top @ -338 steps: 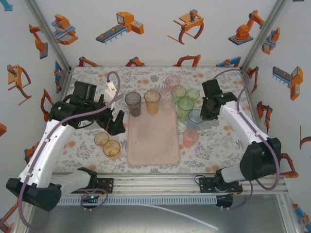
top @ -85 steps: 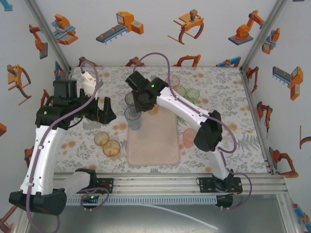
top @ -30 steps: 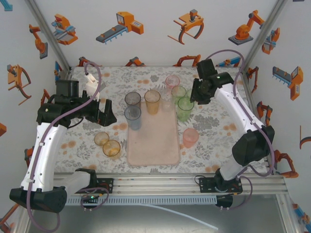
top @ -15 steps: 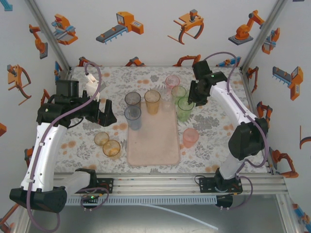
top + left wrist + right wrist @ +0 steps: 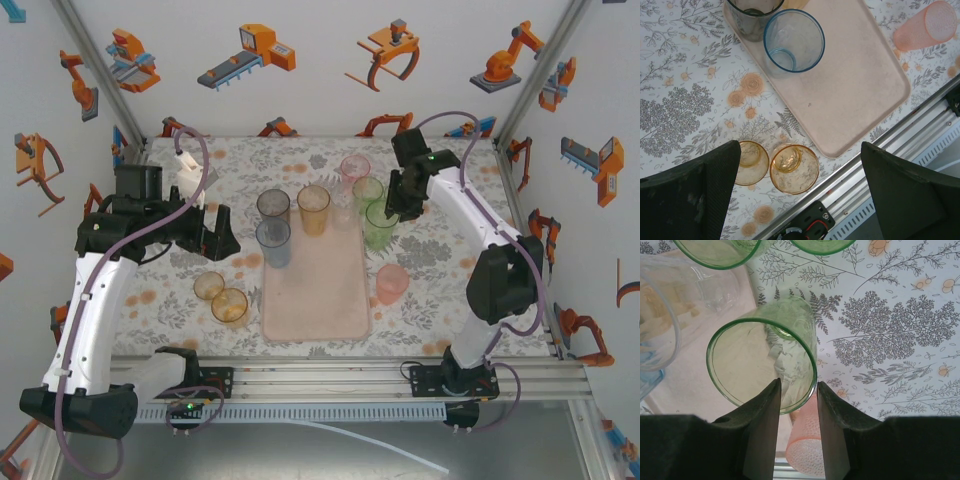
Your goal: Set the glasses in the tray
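The left gripper [image 5: 218,240] hangs wide open and empty. Two amber glasses [image 5: 794,168] stand on the table just below the gap between its fingertips, off the tray [image 5: 860,85]. The tray lies just beyond those tips, with a blue glass [image 5: 794,41] and a grey glass [image 5: 752,17] on its far corner.

Further right, the right gripper [image 5: 797,387] is narrowed but not pinched — its fingers [image 5: 765,415] straddle the near wall of a green glass [image 5: 740,365], one inside the rim and one outside. That glass stands just off the tray. A pink glass [image 5: 805,445] stands upright just behind those tips.

The tumblers look light, thin-walled, slick and a little springy — a gentle pinch on the rim wall seems right. No label or writing is legible on them.
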